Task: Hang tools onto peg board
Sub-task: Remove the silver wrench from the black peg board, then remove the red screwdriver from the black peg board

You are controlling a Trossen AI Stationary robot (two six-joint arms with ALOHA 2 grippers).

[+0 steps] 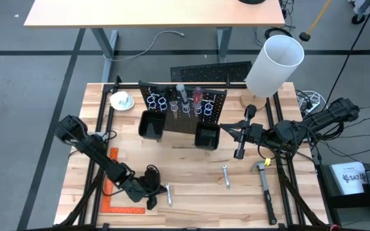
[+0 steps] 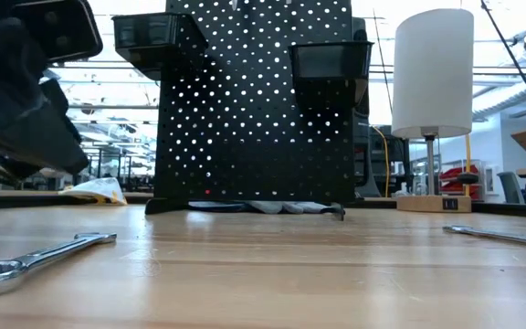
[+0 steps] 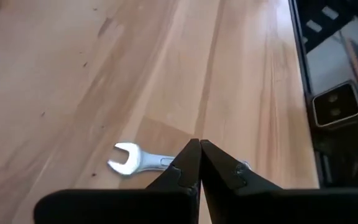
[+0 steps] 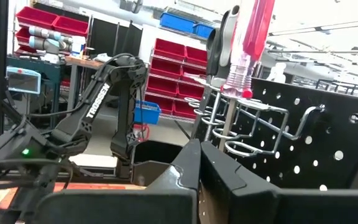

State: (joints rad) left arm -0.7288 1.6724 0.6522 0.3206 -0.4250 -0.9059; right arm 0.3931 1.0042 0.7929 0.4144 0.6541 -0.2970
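A short silver wrench (image 3: 126,158) lies flat on the wooden table near its front left (image 1: 168,194), (image 2: 35,259). My left gripper (image 3: 199,143) hovers over its shaft with fingers shut (image 1: 159,192), and the low view shows it clear of the wrench (image 2: 26,100). The black peg board (image 1: 182,109) stands upright at the table's middle. A red-handled screwdriver (image 4: 253,37) and a dark-handled one (image 4: 219,37) stand in its wire rings. My right gripper (image 4: 199,144) is shut and empty, held in the air beside the board's right bin (image 1: 207,136).
A second wrench (image 1: 225,176) and a hammer (image 1: 265,183) lie right of the middle. An orange square ruler (image 1: 111,186) lies under the left arm. A white-shaded lamp (image 1: 273,64) stands at the far right, and a small white item (image 1: 121,100) sits left of the board.
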